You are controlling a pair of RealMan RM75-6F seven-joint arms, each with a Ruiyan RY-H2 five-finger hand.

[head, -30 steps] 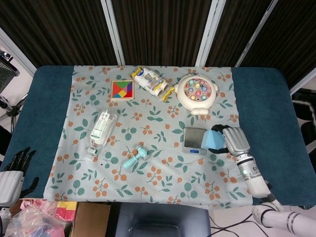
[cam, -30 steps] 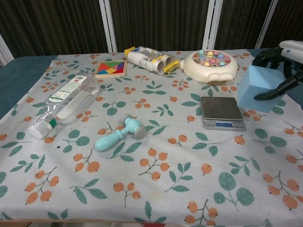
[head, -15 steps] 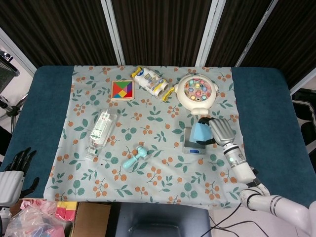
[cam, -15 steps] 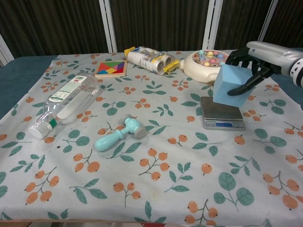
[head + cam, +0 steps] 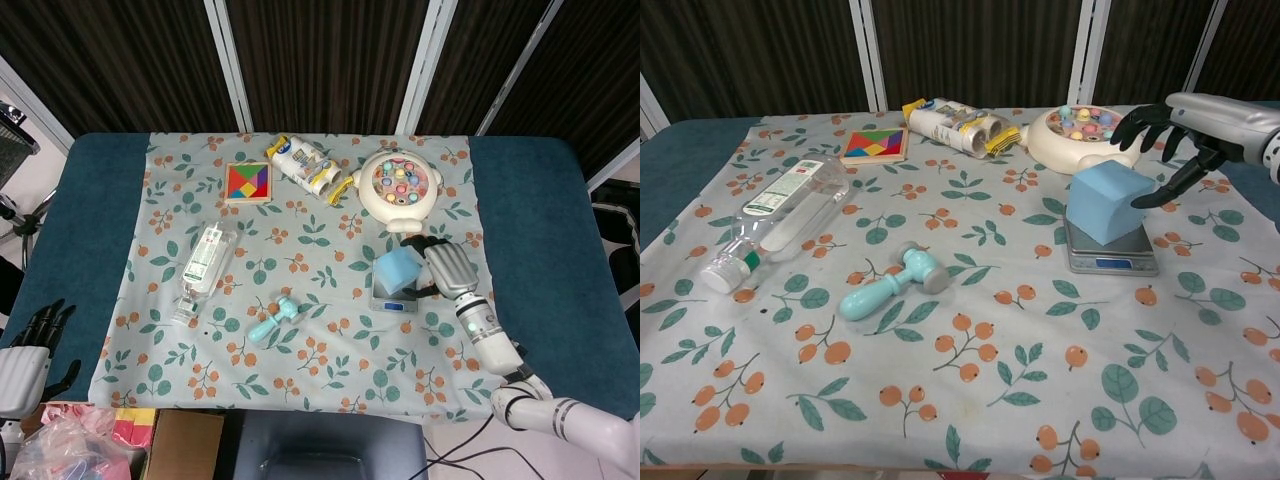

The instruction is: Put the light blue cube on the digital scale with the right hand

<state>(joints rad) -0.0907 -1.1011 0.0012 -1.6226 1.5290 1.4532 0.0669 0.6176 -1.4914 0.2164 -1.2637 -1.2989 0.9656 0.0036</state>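
Note:
The light blue cube (image 5: 1105, 200) lies tilted on the small silver digital scale (image 5: 1110, 258) at the right of the floral cloth. My right hand (image 5: 1175, 125) hovers just behind and to the right of it with its fingers spread. Its thumb tip is at the cube's upper right edge, and the other fingers are off the cube. From the head view the cube (image 5: 396, 270) covers most of the scale (image 5: 393, 301), with the right hand (image 5: 447, 268) beside it. My left hand (image 5: 28, 345) hangs over the table at the bottom left, empty, fingers apart.
A cream fishing-game toy (image 5: 1085, 135) stands right behind the scale. A plastic bottle (image 5: 780, 215) lies at the left, a teal toy hammer (image 5: 890, 283) in the middle, a tangram puzzle (image 5: 875, 145) and a wrapped pack (image 5: 960, 125) at the back.
My right hand carried the cube leftward from beside the scale, lowered it onto the platform and spread its fingers off it. The left hand has not moved.

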